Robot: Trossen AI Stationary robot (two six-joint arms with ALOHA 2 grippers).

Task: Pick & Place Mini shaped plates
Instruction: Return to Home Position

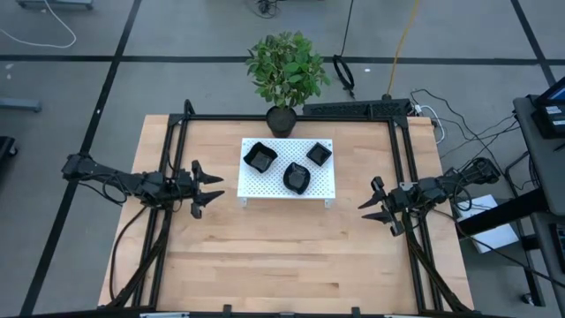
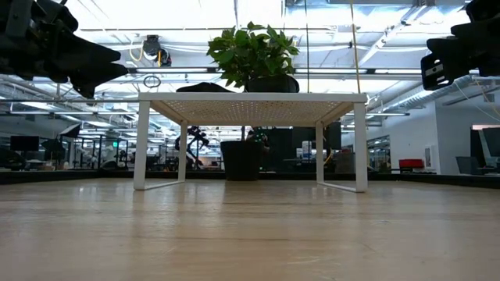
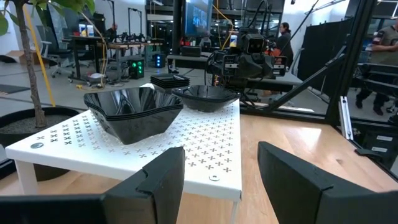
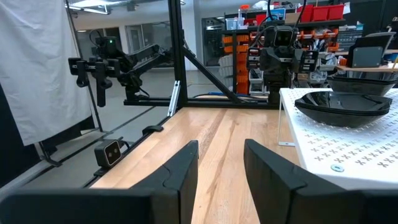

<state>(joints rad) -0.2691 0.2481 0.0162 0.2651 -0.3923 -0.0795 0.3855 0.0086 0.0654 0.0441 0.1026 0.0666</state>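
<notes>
Pale wooden table (image 1: 291,256) seen from above, bounded by a black frame, with a white perforated platform (image 1: 265,187) standing on four legs near its far edge and a potted plant (image 1: 287,71) just behind that platform. The left gripper (image 1: 214,188) hovers above the table to the left of the platform, its fingers spread wide apart and holding nothing. The right gripper (image 1: 365,201) hovers to the platform's right, fingers parted by a narrower gap and likewise empty. All the mini shaped plates (image 1: 260,156) in view lie on the platform as three glossy black stacks: leaf-shaped at the left, square at the far right, rounded at the near middle.
</notes>
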